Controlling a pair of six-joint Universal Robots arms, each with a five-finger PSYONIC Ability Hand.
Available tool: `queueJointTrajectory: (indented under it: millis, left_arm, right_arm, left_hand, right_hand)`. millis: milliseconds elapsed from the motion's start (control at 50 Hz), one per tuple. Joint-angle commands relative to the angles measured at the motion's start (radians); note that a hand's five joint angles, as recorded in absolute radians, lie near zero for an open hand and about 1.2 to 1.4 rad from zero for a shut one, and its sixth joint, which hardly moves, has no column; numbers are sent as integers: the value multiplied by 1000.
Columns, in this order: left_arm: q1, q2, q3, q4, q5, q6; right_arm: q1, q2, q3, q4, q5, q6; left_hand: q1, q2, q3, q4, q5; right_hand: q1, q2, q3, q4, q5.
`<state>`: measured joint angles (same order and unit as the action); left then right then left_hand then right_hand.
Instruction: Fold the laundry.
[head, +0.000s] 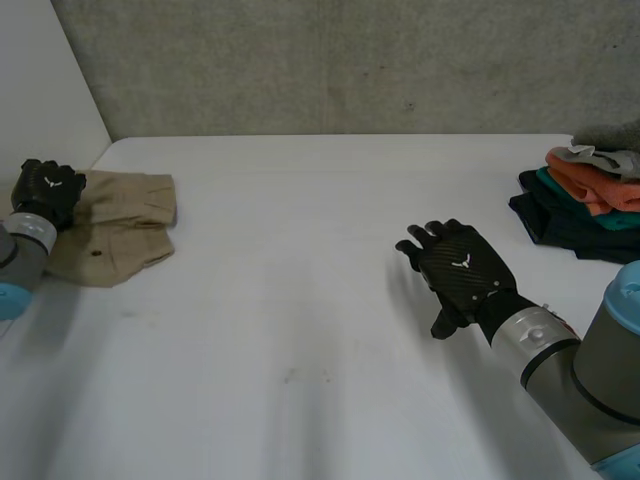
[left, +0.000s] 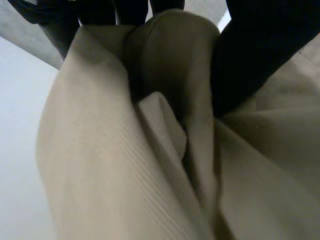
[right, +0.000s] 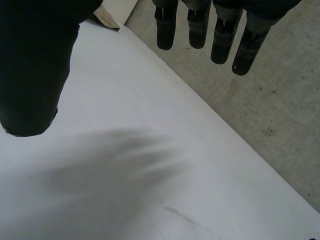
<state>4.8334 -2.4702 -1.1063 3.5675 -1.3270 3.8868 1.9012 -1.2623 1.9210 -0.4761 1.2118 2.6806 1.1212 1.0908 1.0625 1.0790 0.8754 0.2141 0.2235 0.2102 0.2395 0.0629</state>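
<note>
A folded beige garment (head: 120, 225) lies at the far left of the white table (head: 300, 300). My left hand (head: 45, 190) sits on its left edge with the fingers curled. In the left wrist view the beige cloth (left: 125, 165) is bunched up between the fingers and the thumb (left: 255, 55), so the hand is pinching it. My right hand (head: 462, 265) hovers over the bare table right of the middle, palm down. Its fingers (right: 220, 30) are straight and spread, with nothing in them.
A stack of folded clothes (head: 585, 200) in orange, teal, navy and grey sits at the table's right edge, beyond my right hand. A grey wall (head: 330, 60) runs behind the table's back edge.
</note>
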Motion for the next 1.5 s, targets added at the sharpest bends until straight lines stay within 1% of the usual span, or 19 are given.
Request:
queueJointTrajectory:
  millis: [20,120,220,300,420,540,580,600,660,700,860,980,1100,1280,1360,1400,1440,1460,1500]
  left_arm:
    - [-69,69,-35,73,-6,-95]
    - [-155,229,-115,73,-9,-252]
    - [-323,429,-193,71,-3,-484]
    - [-435,522,-240,71,0,-595]
    - [-599,499,-299,74,6,-621]
    - [-764,352,-336,53,38,-615]
    - [-787,343,-351,33,45,-610]
    - [-802,349,-368,10,46,-607]
    - [-813,411,-388,-36,37,-586]
    - [-808,450,-392,-55,32,-573]
    - [-736,622,-472,-151,-102,-553]
    - [-735,697,-566,-219,-202,-557]
    - [-750,662,-607,-243,-233,-570]
    - [-794,453,-507,-237,-254,-590]
    - [-801,383,-460,-217,-308,-590]
    - [-805,356,-425,-184,-345,-590]
    - [-807,349,-409,-159,-366,-589]
    - [-807,347,-403,-148,-374,-587]
    - [-804,353,-394,-128,-388,-586]
  right_arm:
    - [-10,-5,3,-1,8,2]
    - [-48,-23,-10,-3,41,8]
    - [-93,-51,-22,-7,103,18]
    - [-114,-65,-28,-12,170,30]
    - [-143,-77,-43,-10,225,56]
    - [-151,-77,-53,-3,227,70]
    - [-151,-75,-51,-1,226,70]
    - [-151,-75,-53,-1,226,70]
    - [-151,-75,-53,1,227,68]
    - [-149,-75,-53,2,227,68]
    - [-151,-120,-69,48,224,53]
    - [-151,-172,-112,264,160,24]
    - [-140,-166,-137,470,43,13]
    - [-126,15,-160,389,32,13]
    - [-122,76,-183,341,46,15]
    - [-106,122,-206,321,54,15]
    - [-97,147,-221,312,57,13]
    - [-91,162,-238,306,57,12]
    - [-90,165,-249,303,54,15]
  left_hand:
    - [275,305,334,317,346]
    - [275,305,334,317,346]
    - [275,305,334,317,346]
    - [275,305,334,317,346]
    - [275,305,334,317,346]
    - [246,277,305,289,318]
    - [24,54,83,66,95]
    - [-242,-211,-183,-199,-170]
    - [-794,-764,-735,-752,-723]
    - [-866,-836,-808,-824,-795]
    - [-870,-839,-811,-827,-798]
    - [-872,-842,-814,-830,-801]
    - [-878,-848,-820,-836,-807]
    - [-852,-822,-793,-810,-781]
    - [-627,-596,-568,-584,-555]
    - [-363,-333,-305,-321,-292]
    - [-148,-118,-90,-106,-77]
    - [-22,8,36,20,49]
    - [274,305,333,317,346]
  right_hand:
    - [-40,-49,-36,-65,-63]
    - [-40,-49,-36,-65,-63]
    - [-40,-49,-36,-65,-63]
    - [-40,-49,-36,-65,-63]
    - [-40,-49,-36,-65,-63]
    - [-40,-49,-36,-65,-63]
    - [-40,-49,-36,-65,-63]
    - [-40,-49,-36,-65,-63]
    - [-40,-49,-36,-65,-63]
    - [-40,-49,-36,-65,-63]
    - [-40,-49,-36,-65,-63]
    - [-40,-49,-36,-65,-63]
    - [-40,-49,-36,-65,-63]
    - [-40,-49,-36,-65,-63]
    - [-40,-49,-36,-65,-63]
    - [31,22,35,6,8]
    - [286,277,290,261,263]
    - [674,665,678,649,651]
    - [1160,1151,1164,1135,1137]
